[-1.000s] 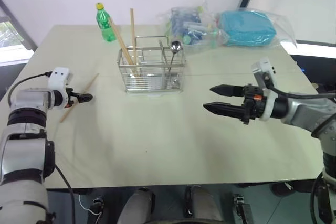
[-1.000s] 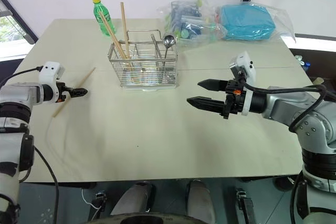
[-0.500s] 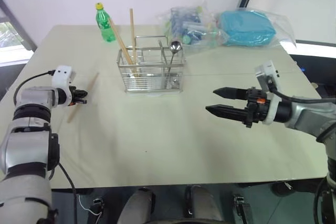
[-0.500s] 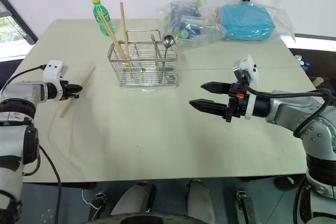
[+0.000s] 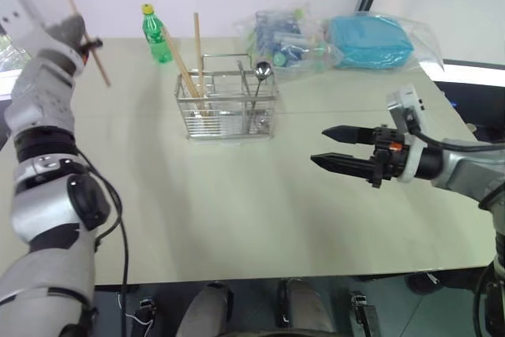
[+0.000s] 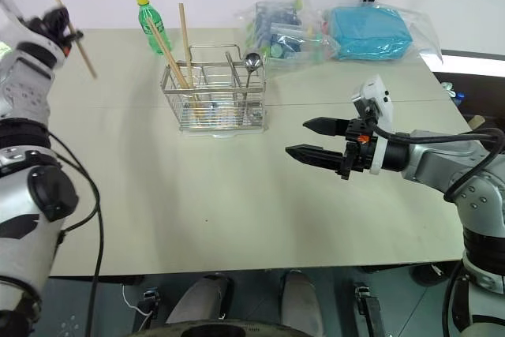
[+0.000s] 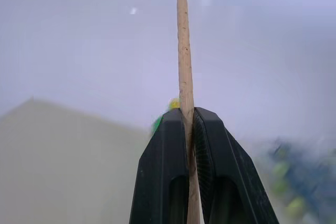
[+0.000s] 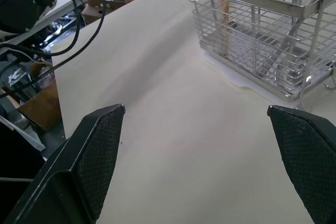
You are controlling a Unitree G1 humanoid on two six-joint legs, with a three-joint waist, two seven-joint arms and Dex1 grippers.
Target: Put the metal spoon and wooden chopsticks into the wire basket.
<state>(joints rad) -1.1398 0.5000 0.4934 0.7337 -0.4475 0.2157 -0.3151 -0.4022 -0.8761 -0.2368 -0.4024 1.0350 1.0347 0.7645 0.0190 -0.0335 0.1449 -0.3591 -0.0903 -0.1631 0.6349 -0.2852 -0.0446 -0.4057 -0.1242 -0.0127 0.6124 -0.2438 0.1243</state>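
Left gripper (image 7: 188, 116): our jaws clamp one chopstick (image 5: 81, 25), held high over the counter's (image 5: 237, 195) left side | Right gripper (image 5: 330, 147): jaws wide, empty | Basket (image 5: 227, 106): two chopsticks (image 5: 192, 57) and spoon (image 5: 261, 76) standing inside

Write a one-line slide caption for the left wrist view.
Left gripper shut on a thin light-brown wooden chopstick, which stands up between its black fingers.

Stereo head pair looking down over table (image 5: 237, 195), both sharing wire basket (image 5: 227, 108), wrist cameras close along jaws
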